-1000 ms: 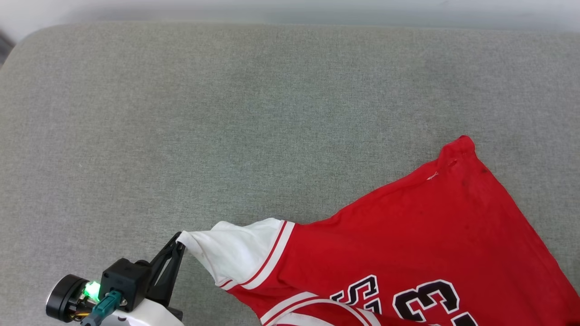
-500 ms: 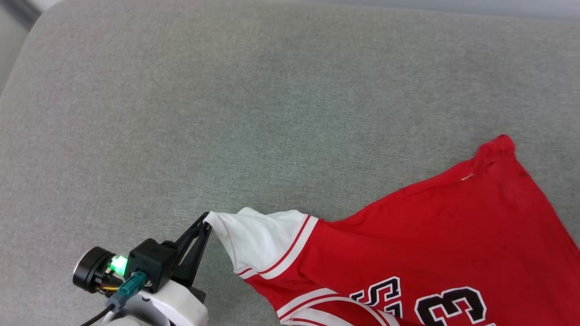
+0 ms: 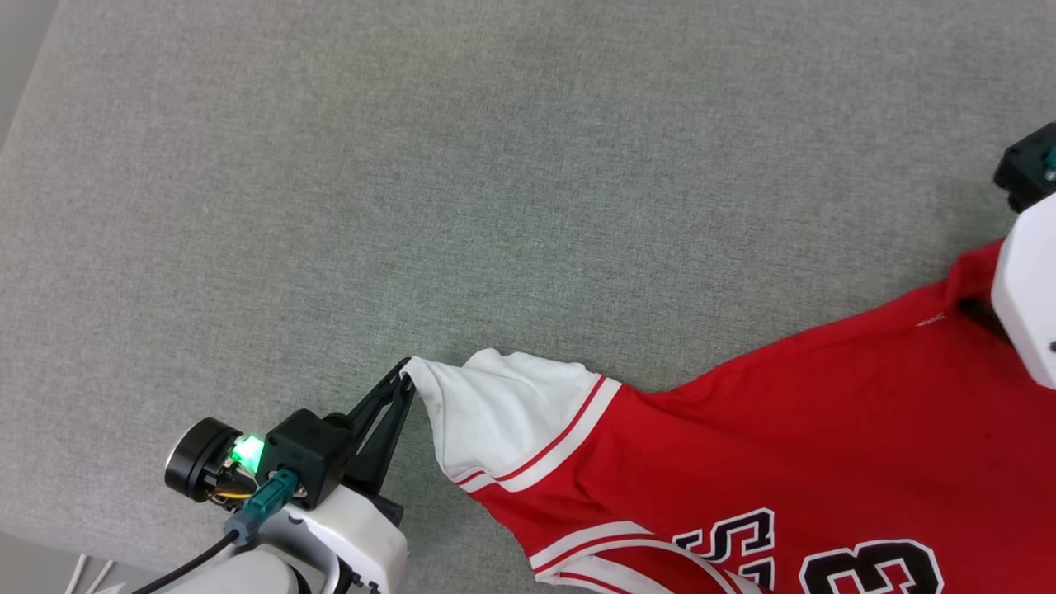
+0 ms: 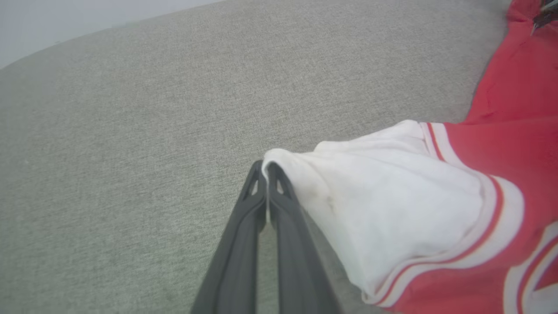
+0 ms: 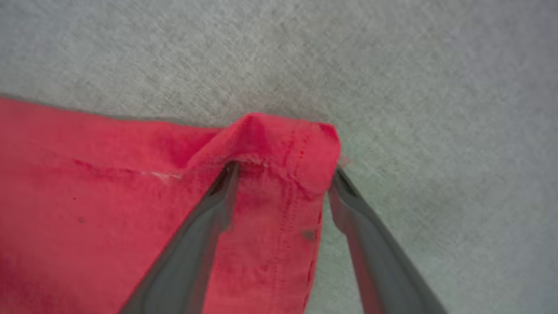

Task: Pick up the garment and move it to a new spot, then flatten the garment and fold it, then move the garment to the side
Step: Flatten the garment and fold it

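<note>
Red jersey [image 3: 792,429] with white sleeve [image 3: 503,412], red-and-white striped trim [image 3: 553,450] and black, white-outlined numerals [image 3: 870,569], on speckled grey cushion [image 3: 412,165]; at near left, black left gripper [image 3: 404,373], white forearm [image 3: 355,536], green light [image 3: 246,452]; at far right, dark grey right gripper [image 5: 285,169].

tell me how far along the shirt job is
Looks early. The garment lies on the grey cushion, unfolded and rumpled. In hand: left tool shut on the white sleeve tip, right tool open astride the red hem corner. Left: flattening, folding, moving aside.
</note>
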### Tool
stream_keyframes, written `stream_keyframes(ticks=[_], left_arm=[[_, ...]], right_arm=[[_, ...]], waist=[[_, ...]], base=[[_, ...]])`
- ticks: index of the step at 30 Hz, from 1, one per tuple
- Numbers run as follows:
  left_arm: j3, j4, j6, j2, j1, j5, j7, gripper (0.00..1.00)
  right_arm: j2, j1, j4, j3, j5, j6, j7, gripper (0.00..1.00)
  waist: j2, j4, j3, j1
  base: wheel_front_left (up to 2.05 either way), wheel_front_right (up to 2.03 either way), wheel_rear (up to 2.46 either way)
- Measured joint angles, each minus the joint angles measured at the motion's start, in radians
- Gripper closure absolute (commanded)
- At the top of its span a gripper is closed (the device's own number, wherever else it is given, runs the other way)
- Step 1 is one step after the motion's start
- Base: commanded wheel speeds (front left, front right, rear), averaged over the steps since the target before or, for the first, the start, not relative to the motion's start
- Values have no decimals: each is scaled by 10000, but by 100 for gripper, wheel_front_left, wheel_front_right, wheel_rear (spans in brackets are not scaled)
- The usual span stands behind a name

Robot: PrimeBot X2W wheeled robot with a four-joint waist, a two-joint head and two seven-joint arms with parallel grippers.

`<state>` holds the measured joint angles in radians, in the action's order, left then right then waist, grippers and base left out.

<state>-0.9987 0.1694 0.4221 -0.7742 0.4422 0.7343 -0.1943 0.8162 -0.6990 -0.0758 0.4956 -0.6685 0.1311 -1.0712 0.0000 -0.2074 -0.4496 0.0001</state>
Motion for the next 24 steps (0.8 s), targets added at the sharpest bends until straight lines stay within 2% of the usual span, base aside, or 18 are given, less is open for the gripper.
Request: stream_keyframes(ticks=[5,6,7,8,17,24], left_arm=[[-19,-171,-82,127,116,-12,-27,100],[-19,-213,-84,146,118,-10,-35,100],[-19,-257,-84,161,118,-2,-40,100],[-13,-301,-84,169,117,15,-44,100],[-90,-464,-267,-115,150,-90,17,100],[132,-265,-543,-520,1062,-336,324,100]], right_arm=[[-42,-284,-807,773,-38,0,479,0],[-4,-353,-886,888,-146,0,571,27],[29,-399,-943,1011,-224,2,742,74],[67,-409,-1005,1108,-316,2,978,100],[274,-735,-1141,1549,-1103,2,3035,100],[299,-1185,-731,1436,-1206,2,4769,100]], waist=[[0,-93,-173,-1],[0,-84,-171,-1],[0,-66,-155,-1],[0,-42,-125,-1],[0,310,761,0],[0,779,1568,0]], base=[[0,0,0],[0,0,0],[0,0,0],[0,0,0],[0,0,0],[0,0,0]])
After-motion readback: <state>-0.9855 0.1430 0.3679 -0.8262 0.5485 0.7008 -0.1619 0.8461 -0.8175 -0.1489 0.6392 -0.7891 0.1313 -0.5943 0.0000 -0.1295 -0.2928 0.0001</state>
